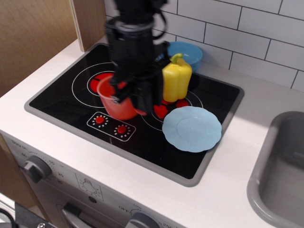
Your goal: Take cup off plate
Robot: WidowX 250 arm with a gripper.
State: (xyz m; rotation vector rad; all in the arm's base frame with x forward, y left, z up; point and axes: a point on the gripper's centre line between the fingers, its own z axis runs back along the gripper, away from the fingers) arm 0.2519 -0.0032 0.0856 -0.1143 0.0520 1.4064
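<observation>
The orange-red cup (114, 101) hangs over the black stovetop, between the left burner and the control dots, partly hidden behind my arm. My gripper (135, 105) is shut on the cup's handle side. The light-blue scalloped plate (192, 128) lies bare on the stovetop's front right part, well to the right of the cup.
A yellow pepper (176, 78) stands upright just right of my arm. A blue bowl (186, 51) sits behind it by the tiled wall. A grey sink (280, 175) is at the right. A wooden panel (90, 21) stands at the back left.
</observation>
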